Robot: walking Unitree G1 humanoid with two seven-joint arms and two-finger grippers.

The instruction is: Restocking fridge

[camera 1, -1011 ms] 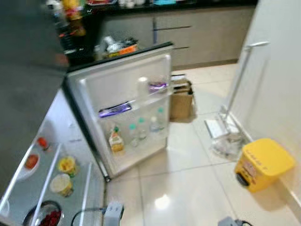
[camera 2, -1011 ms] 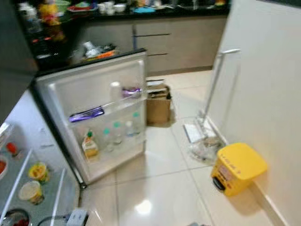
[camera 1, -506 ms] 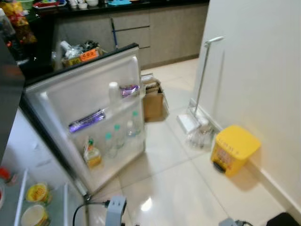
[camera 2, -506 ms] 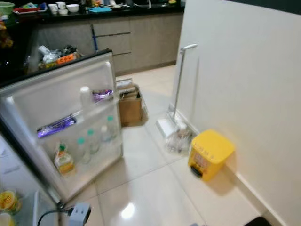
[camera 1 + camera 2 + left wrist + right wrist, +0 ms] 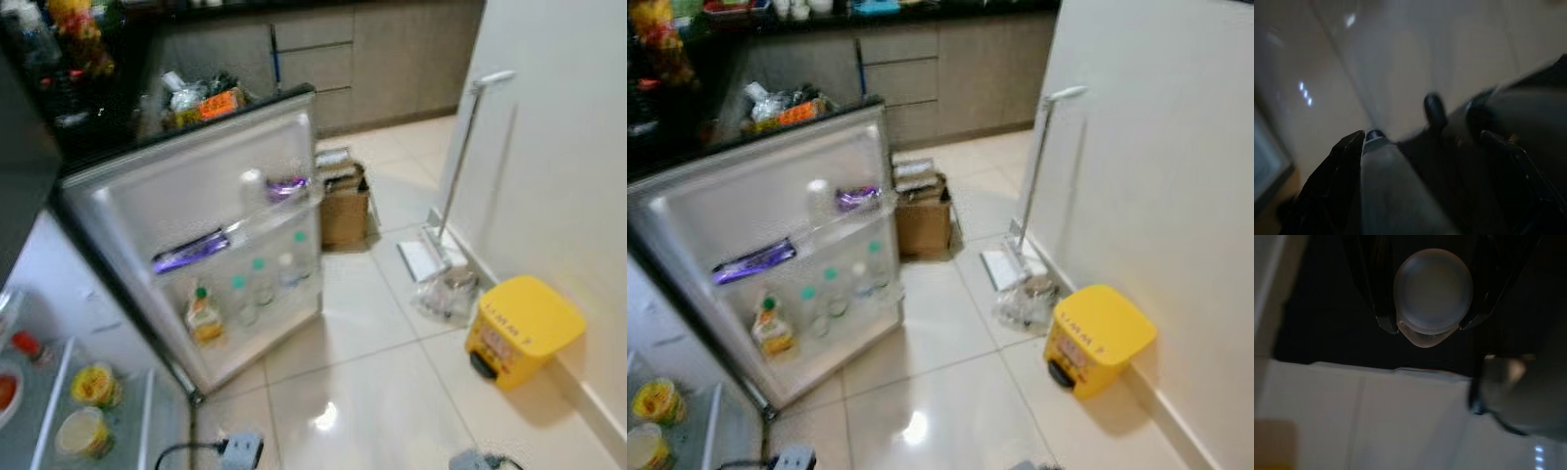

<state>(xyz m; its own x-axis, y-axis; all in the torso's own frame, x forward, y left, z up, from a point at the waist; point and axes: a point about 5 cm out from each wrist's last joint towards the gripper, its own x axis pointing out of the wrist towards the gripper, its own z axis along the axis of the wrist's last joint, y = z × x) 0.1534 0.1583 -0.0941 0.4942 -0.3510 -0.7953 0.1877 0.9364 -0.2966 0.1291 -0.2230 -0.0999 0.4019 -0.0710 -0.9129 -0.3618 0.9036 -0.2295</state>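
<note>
Open fridge door – bottles upright on its lower shelf, purple packets above

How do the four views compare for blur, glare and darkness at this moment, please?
Left eye view: soft motion blur, the fridge door readable, a ceiling-light glare spot on the floor tiles. Right eye view: similar softness, the yellow bin clear enough. Left wrist view: dark and smeared. Right wrist view: dim, but a pale round object between the right gripper fingers is fairly sharp.
</note>
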